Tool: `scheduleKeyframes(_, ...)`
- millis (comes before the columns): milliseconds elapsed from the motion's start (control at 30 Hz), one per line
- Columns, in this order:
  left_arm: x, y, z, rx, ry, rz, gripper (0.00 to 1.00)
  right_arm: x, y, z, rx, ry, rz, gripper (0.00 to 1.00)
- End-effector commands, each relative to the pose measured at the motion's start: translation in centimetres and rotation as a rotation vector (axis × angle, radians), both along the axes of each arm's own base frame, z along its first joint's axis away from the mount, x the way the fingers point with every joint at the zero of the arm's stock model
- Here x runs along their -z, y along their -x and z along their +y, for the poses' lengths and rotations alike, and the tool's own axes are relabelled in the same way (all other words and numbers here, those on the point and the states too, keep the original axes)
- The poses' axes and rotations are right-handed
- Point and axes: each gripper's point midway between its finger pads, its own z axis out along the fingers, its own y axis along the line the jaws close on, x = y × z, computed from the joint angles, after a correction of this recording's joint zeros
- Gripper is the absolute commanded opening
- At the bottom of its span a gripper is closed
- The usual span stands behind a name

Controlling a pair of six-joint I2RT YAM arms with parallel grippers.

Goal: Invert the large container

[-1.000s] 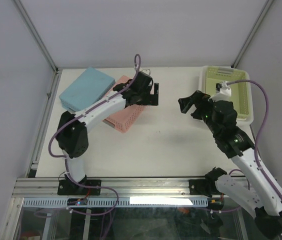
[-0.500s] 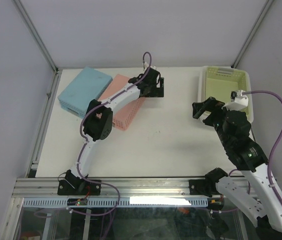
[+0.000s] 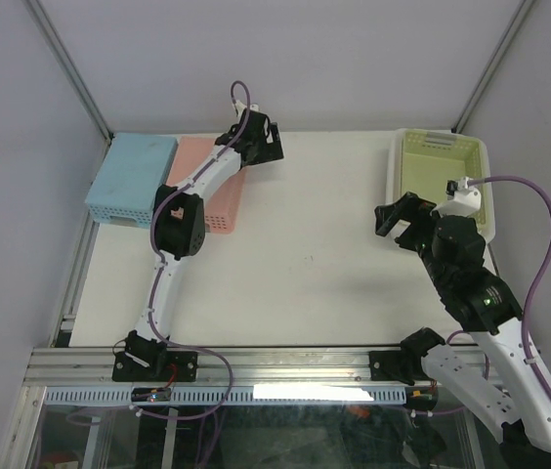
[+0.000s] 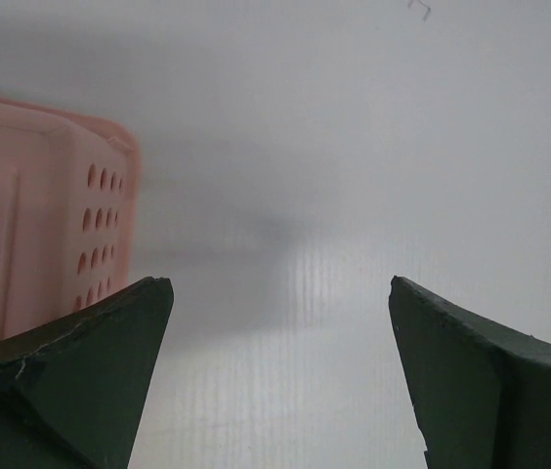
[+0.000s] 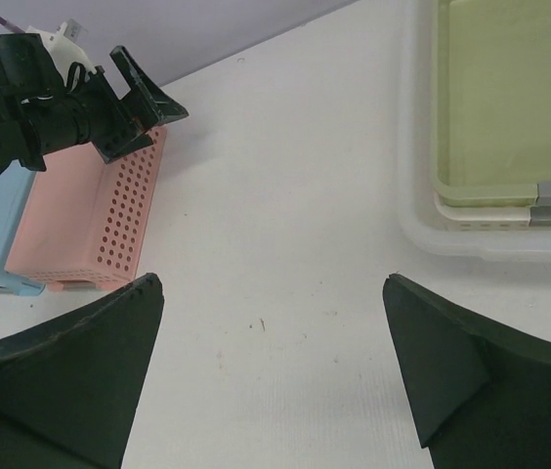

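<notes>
Swung the left fingers [image 4: 80, 371] from mid-frame up to the far edge of the table [image 3: 305, 274] over the last second. Shifted along with them: the pink basket [image 3: 207, 186] and the blue basket [image 3: 131, 179], now squared up at the upper left instead of lying skewed. Drew the right fingers [image 5: 70, 371] back toward the right side as well.

Spread wide on both sides, gripping nothing. Only bare table between the left pair, with the holed corner of the pink basket just beside them at the left edge of the wrist view. Only bare table between the right pair too.

Judged by size, probably the white tub to be turned: open side up at the upper right, the green basket nested in it, just beyond the right fingers and untouched. Not yet flipped.

Plenty to go wrong from here:
- Could pinch one thin wall only and lose it halfway through the turn, since a wide tub hangs heavily off a single rim.
- Could tip the green basket clean out of the tub, or drag it along with the tub, depending on how tightly the two nest.
- Could knock against the side wall or run off the table, given how close to the right edge both sit.
- Could get no help from the left side, stretched far off at the upper left.
</notes>
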Motion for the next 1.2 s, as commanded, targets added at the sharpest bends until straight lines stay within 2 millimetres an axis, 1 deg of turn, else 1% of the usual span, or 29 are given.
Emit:
scheduleKeyframes(0,-2.8,-3.2,1.2,0.003,0.048,-0.097,0.99,-1.2,0.1,0.0,0.009,-0.039,-0.026,0.99)
scheduleKeyframes(100,-3.1,-4.0,1.8,0.005,0.070,-0.108,0.99,-1.1,0.1,0.0,0.011,-0.042,-0.020,0.99)
scheduleKeyframes(300,-4.3,-4.7,2.1,0.018,0.081,-0.143,0.99,-1.2,-0.1,0.3,0.002,-0.045,-0.019,0.99)
scheduleKeyframes(367,-4.9,-4.8,1.7,0.029,0.107,-0.154,0.99,-1.1,-0.2,0.3,0.003,-0.046,-0.018,0.99)
scheduleKeyframes(400,-5.9,-4.7,1.2,0.050,0.130,-0.166,0.99,-1.1,-0.4,0.2,0.016,-0.046,-0.016,0.99)
scheduleKeyframes(467,-8.5,-4.2,0.2,0.081,0.155,-0.206,0.99,-0.6,-0.8,-0.4,0.055,-0.016,-0.001,0.99)
scheduleKeyframes(567,-14.1,-2.9,-0.8,0.116,0.117,-0.317,0.99,-0.1,-2.3,-1.5,0.122,0.091,0.021,0.99)
scheduleKeyframes(600,-15.8,-2.2,-1.0,0.124,0.100,-0.348,0.99,0.1,-2.8,-1.9,0.146,0.127,0.030,0.99)
scheduleKeyframes(667,-18.8,-0.8,-1.2,0.139,0.084,-0.394,0.99,0.3,-3.9,-2.1,0.165,0.181,0.052,0.99)
scheduleKeyframes(733,-20.9,1.1,-1.5,0.160,0.082,-0.416,0.99,0.3,-5.4,-1.8,0.154,0.205,0.072,0.99)
scheduleKeyframes(767,-21.2,2.0,-1.6,0.168,0.078,-0.414,0.99,0.5,-6.4,-1.6,0.143,0.209,0.087,0.99)
scheduleKeyframes(833,-21.5,4.3,-2.4,0.189,0.062,-0.410,0.99,1.0,-8.5,-1.9,0.142,0.184,0.131,0.99)
scheduleKeyframes(933,-20.5,8.4,-4.8,0.255,0.016,-0.383,0.99,2.1,-12.2,-3.3,0.135,0.102,0.190,0.99)
scheduleKeyframes(1000,-19.6,10.9,-5.7,0.267,0.007,-0.354,0.99,3.0,-14.4,-4.4,0.158,0.094,0.214,0.99)
scheduleKeyframes(1033,-19.4,12.3,-6.0,0.266,0.028,-0.337,0.99,3.7,-15.3,-4.9,0.177,0.108,0.230,0.98)
scheduleKeyframes(1067,-18.9,13.6,-6.5,0.276,0.060,-0.309,0.99,4.0,-16.2,-5.7,0.201,0.121,0.242,0.96)
scheduleKeyframes(1133,-17.9,16.2,-8.2,0.323,0.126,-0.263,0.99,5.2,-18.1,-6.7,0.205,0.141,0.266,0.87)
scheduleKeyframes(1167,-16.9,17.6,-9.0,0.341,0.136,-0.238,0.99,5.8,-18.9,-7.0,0.199,0.147,0.284,0.83)
